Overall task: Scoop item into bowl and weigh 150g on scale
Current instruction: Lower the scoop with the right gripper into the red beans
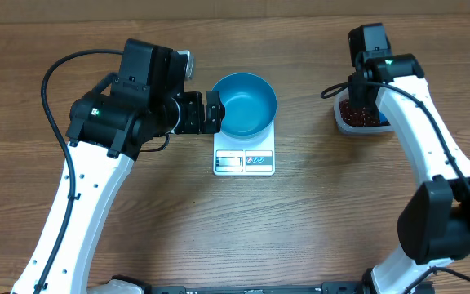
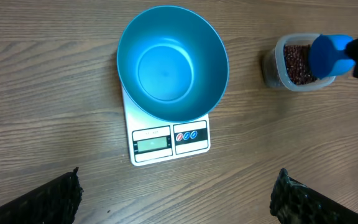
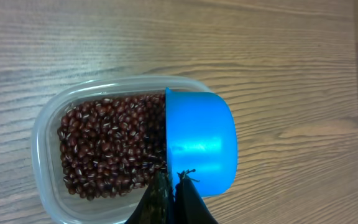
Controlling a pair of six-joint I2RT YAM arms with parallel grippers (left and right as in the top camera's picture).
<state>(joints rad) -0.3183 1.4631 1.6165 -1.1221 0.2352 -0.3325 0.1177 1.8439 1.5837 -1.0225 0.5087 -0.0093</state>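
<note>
Overhead, the left arm's black wrist housing (image 1: pixel 141 77) rises closest to the lens, left of centre. Its left tool (image 1: pixel 212 112) stands wide open and empty, just beside the left rim of the round, deep, bright blue bowl (image 1: pixel 247 102). The bowl sits on the small flat white kitchen scale (image 1: pixel 245 161) in the middle of the wooden desk (image 1: pixel 300 229).

In the left wrist view the bowl (image 2: pixel 166 68) at top centre holds nothing. The clear plastic tub (image 2: pixel 278 59) lies well apart at upper right.

In the right wrist view, the right tool (image 3: pixel 173 196) at bottom centre is closed on the handle of the small blue plastic scoop (image 3: pixel 201 146). The cup hangs over the tub's right end, its mouth edge turned towards the small dark red-brown beans (image 3: pixel 110 146) heaped to the left. Whether it holds any I cannot tell.

The step looks like loading. Push that edge low into the heap, level the cup before lifting, and take modest loads, since the light tub may slide
</note>
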